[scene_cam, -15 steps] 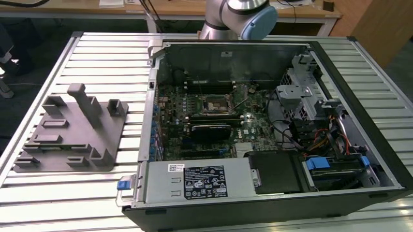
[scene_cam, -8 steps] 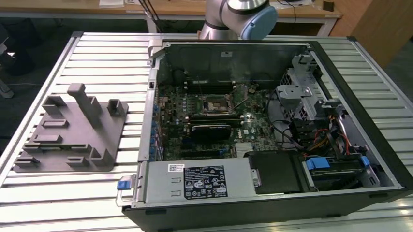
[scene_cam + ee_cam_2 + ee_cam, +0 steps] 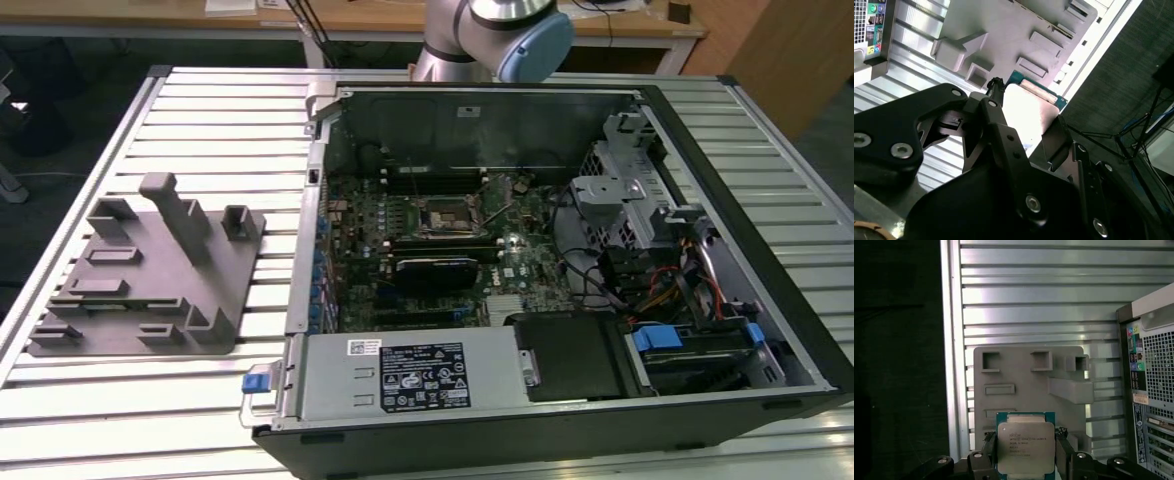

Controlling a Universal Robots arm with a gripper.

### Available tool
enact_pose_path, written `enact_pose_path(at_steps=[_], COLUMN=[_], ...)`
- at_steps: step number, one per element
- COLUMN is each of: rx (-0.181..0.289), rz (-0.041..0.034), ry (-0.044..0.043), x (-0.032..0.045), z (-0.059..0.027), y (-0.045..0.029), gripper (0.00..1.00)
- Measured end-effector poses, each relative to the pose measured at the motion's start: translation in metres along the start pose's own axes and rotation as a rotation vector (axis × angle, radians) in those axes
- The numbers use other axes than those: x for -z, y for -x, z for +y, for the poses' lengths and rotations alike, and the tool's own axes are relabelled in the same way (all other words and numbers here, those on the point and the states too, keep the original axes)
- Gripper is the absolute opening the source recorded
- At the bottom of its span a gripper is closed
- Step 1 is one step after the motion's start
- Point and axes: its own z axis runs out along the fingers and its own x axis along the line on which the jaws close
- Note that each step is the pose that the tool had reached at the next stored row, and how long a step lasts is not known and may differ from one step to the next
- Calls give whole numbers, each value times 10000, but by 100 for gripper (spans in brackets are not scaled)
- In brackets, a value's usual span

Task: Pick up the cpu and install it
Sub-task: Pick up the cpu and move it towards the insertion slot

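cpu (image 3: 1029,116) — side edges behind gripper (image 3: 1026,109)

A grey tray (image 3: 127,305) (upright posts) lies on the slatted table (image 3: 120,410) beside the open computer case (image 3: 467,120).

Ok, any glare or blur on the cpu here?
Second wrist view: the cpu is blown out white by glare. First wrist view: it is sharp and evenly lit, held in the gripper. Exterior view: even light, dimmer inside the computer case.
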Motion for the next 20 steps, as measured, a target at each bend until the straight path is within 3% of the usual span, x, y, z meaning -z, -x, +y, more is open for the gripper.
enact_pose_path(at_steps=[10, 15, 20], rx=[0, 0, 1], rz=[1, 0, 2], ry=[-2, -2, -2], x=[-8, -19, -36], z=[6, 13, 24], y=[72, 172, 321], gripper=[55, 55, 55])
